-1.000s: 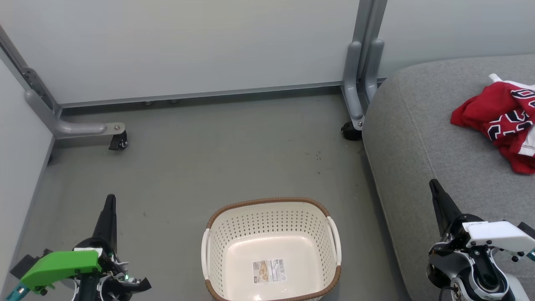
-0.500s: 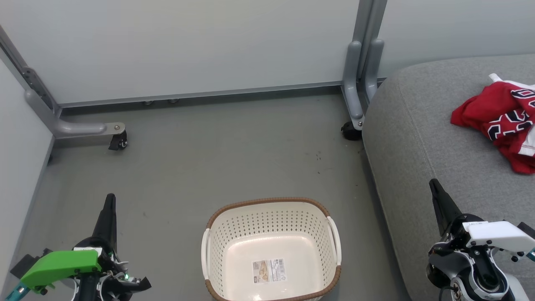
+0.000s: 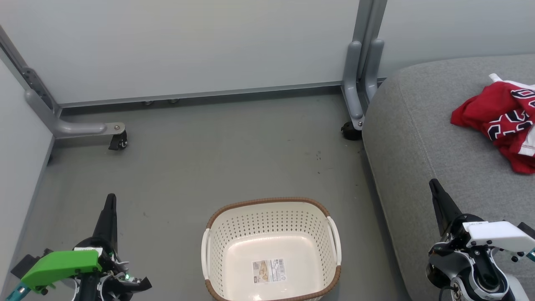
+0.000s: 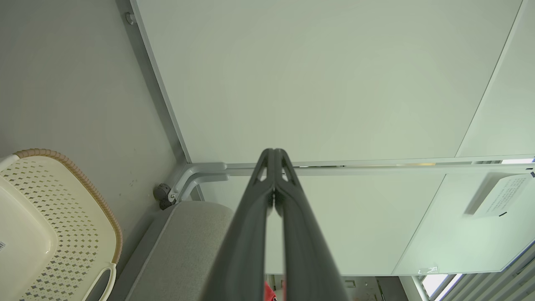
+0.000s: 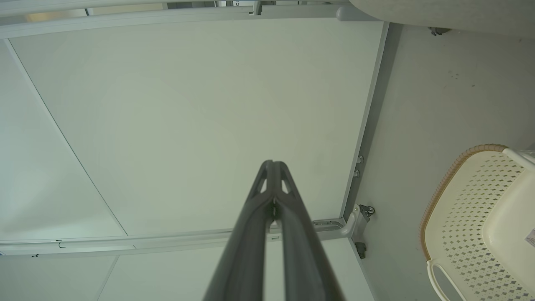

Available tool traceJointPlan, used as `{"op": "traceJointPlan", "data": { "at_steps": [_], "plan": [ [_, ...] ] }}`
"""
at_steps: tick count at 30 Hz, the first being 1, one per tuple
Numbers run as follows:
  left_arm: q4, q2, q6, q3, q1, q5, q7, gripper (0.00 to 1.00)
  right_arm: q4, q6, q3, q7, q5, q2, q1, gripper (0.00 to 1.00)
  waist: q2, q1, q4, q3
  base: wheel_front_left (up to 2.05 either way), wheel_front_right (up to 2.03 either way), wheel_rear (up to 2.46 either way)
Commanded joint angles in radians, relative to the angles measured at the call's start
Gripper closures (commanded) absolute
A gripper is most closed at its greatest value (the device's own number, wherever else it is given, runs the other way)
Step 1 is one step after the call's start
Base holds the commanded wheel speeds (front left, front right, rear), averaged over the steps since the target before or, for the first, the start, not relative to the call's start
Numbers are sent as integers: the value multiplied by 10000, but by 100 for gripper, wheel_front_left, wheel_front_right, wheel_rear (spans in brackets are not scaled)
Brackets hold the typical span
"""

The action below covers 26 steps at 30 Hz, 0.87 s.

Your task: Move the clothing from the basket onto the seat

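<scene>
Lying on the seat (image 3: 418, 138), the jersey (image 3: 497, 117) is a crumpled red heap at the right edge of the head view, with its dark letters and white trim turned up. It rests on the grey cushion and is well apart from the basket (image 3: 267, 202). The basket stands on the floor (image 3: 217, 159) at the bottom middle of that view, near the rounded side of the seat. The two do not touch. A small label (image 3: 269, 270) lies on the bottom of the basket.

The left gripper (image 3: 110, 199) is at the lower left, over the floor, to the left of the basket. Its two dark fingers are pressed together and hold nothing. In the left wrist view the tips meet, with a thin slit lower down. The right gripper (image 3: 434, 184) is at the lower right, seen against the side of the seat, below the jersey and apart from it. Its fingers are also together with nothing between them, and the right wrist view shows the same. Both grippers point up toward the pale wall panels (image 3: 188, 46). A grey frame post (image 3: 361, 62) with a black caster (image 3: 349, 131) stands next to the far corner of the seat.
</scene>
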Motion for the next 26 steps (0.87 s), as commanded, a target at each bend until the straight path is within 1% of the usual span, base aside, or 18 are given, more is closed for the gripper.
{"op": "traceJointPlan", "data": {
  "at_steps": [1, 26],
  "plan": [
    [18, 12, -44, 38, -167, 26, 22, 100, 19, 4, -22, 20, -39, -2, -65, 100, 0, -1, 0, 0, 0, 0, 0],
    [20, -20, -44, 98, -174, 84, 64, 100, 21, 4, -62, 63, -81, 24, -71, 100, 0, -1, 0, -1, 0, 0, 0]
  ]
}}
